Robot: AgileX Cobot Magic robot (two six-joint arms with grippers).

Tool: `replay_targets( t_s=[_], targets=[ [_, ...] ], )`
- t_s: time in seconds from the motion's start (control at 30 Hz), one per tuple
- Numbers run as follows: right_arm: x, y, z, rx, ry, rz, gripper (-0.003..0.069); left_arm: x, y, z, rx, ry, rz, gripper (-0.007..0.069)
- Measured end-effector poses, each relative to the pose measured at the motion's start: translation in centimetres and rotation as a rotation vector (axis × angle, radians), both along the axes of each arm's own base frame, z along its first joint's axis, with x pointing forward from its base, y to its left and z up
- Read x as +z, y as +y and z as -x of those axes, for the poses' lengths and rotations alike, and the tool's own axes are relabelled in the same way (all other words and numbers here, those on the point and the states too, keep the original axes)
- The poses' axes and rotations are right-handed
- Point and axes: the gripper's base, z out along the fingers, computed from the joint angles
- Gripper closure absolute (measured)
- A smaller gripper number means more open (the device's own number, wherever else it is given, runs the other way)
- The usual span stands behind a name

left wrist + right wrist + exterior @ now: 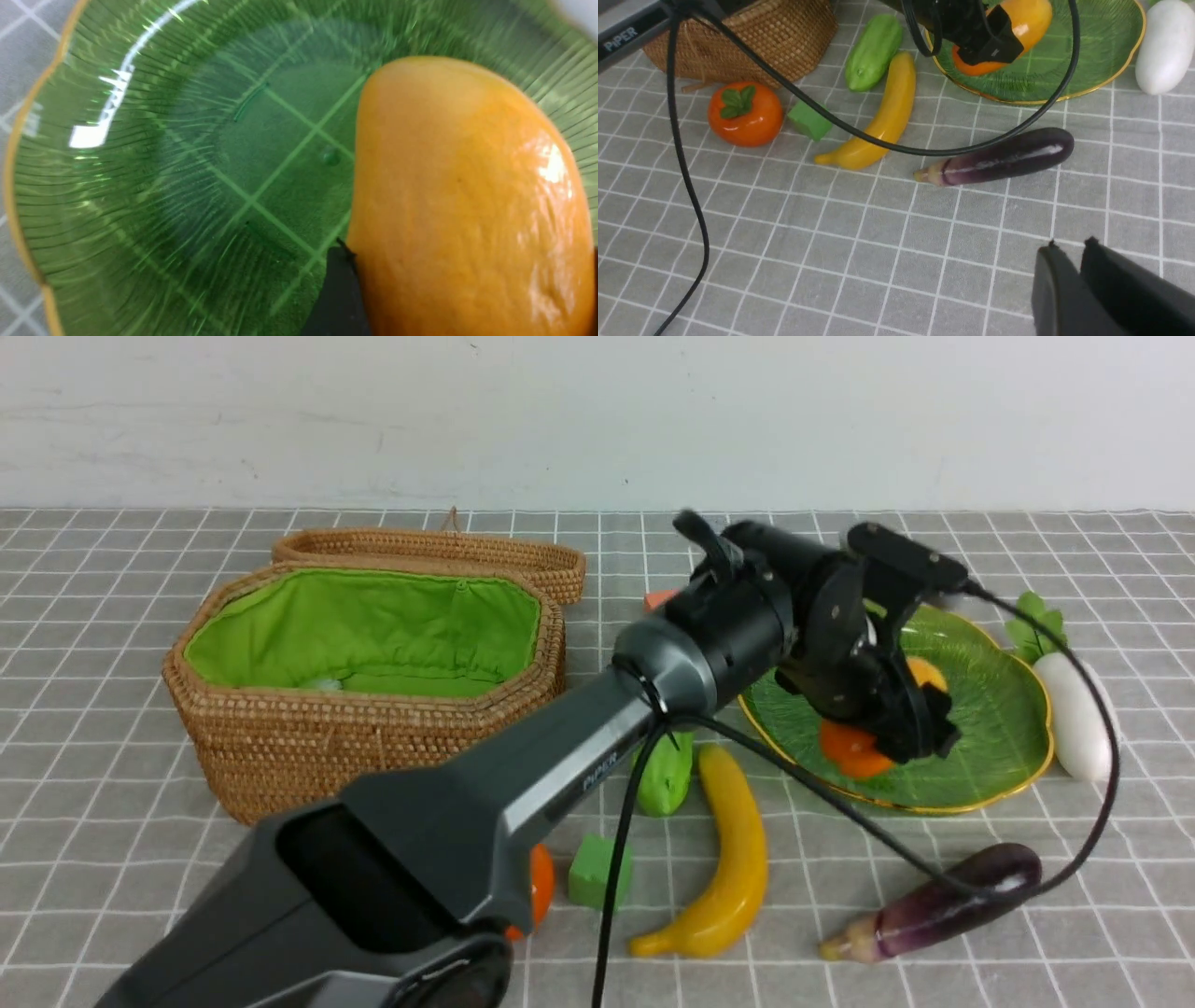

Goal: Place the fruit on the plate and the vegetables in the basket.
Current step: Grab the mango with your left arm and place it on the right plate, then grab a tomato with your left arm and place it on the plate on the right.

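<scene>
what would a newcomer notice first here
The big dark left arm cuts across the front view, its gripper holding a mango at the green plate on the right. Next comes the wicker basket with bright green lining on the left. The banana and eggplant lie loose on the grid cloth in front.

white wall [597, 411], grey tablecloth [93, 803] with white grid lines

From my screen the mango [467, 196] looks smooth and glossy, the plate [140, 186] ribbed translucent green glass with a gold rim. At the plate's nine o'clock I see the basket [308, 747], rough woven wicker lined with matt green cloth; at its six o'clock the eggplant [1004, 156] shines like polished plastic.
</scene>
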Motion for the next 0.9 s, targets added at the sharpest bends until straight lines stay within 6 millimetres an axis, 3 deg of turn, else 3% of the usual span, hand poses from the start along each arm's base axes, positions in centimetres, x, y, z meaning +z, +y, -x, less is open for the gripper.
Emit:
replay_targets(
  t_s=[0.13, 0.2, 0.3, 0.43, 0.5, 0.6, 0.73, 0.77, 0.83, 0.9],
  targets=[
    [0.0, 0.0, 0.0, 0.0, 0.004, 0.001, 0.0572, -1.1, 0.1, -0.2, -0.007, 0.004, -0.019, 0.0052],
    [0.0, 0.0, 0.0, 0.0, 0.004, 0.001, 0.0572, 0.2, 0.3, 0.0, -0.001, -0.002, -0.004, -0.0019],
    [0.0, 0.0, 0.0, 0.0, 0.005, 0.001, 0.0572, 1.9, 0.6, 0.4, 0.009, 0.01, 0.008, -0.0041],
    [0.0, 0.0, 0.0, 0.004, -0.008, 0.01, 0.0572, 9.3, 3.1, 3.2, 0.008, 0.04, -0.005, -0.0028],
    [0.1, 0.0, -0.1, 0.009, -0.021, 0.014, 0.0572, 12.1, 4.5, 4.7, 0.004, 0.049, -0.011, -0.0004],
    [0.2, 0.0, -0.2, 0.008, -0.037, 0.014, 0.0572, 16.6, 7.8, 8.1, -0.006, 0.08, -0.042, 0.0098],
    [0.2, 0.0, -0.2, 0.011, -0.038, 0.017, 0.0567, 20.1, 13.0, 12.8, 0.012, 0.098, -0.129, 0.034],
    [0.2, 0.0, -0.2, 0.012, -0.039, 0.018, 0.0567, 19.7, 13.2, 13.0, 0.016, 0.11, -0.141, 0.037],
    [0.2, 0.0, -0.2, 0.019, -0.043, 0.028, 0.0564, 19.0, 15.2, 14.7, 0.057, 0.147, -0.187, 0.0545],
    [0.2, 0.0, -0.2, 0.021, -0.045, 0.03, 0.0562, 16.1, 16.4, 15.7, 0.083, 0.227, -0.264, 0.0629]
  ],
)
